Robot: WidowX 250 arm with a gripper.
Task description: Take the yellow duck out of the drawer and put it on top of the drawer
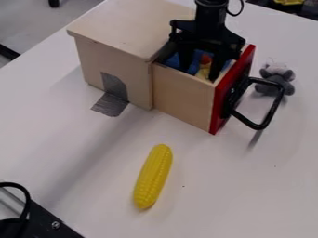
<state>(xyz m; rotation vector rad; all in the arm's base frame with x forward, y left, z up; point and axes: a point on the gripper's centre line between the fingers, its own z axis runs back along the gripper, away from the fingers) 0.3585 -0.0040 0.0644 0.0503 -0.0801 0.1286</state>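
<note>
Yellow duck (203,71) inside open drawer (183,98)

The gripper (200,74) hangs in the drawer, jaws apart, the duck between them. On the tabletop (242,195), corn (153,176) lies nearer the camera than the drawer; a plush toy (277,80) sits beyond its red front (220,108).

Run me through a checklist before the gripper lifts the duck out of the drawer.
1. Drawer pulled out: ok, it stands open from the wooden box.
2. Yellow duck inside the drawer: ok, its orange-red part faces up.
3. Gripper lined up: ok, its fingers are apart and reach down into the drawer around the duck.
4. Duck firmly gripped: cannot tell, contact with the fingers is unclear.
5. Duck free of the blue material beside it: cannot tell.
6. Duck on the box's flat top: not ok, it hasn't been placed there yet.
</note>
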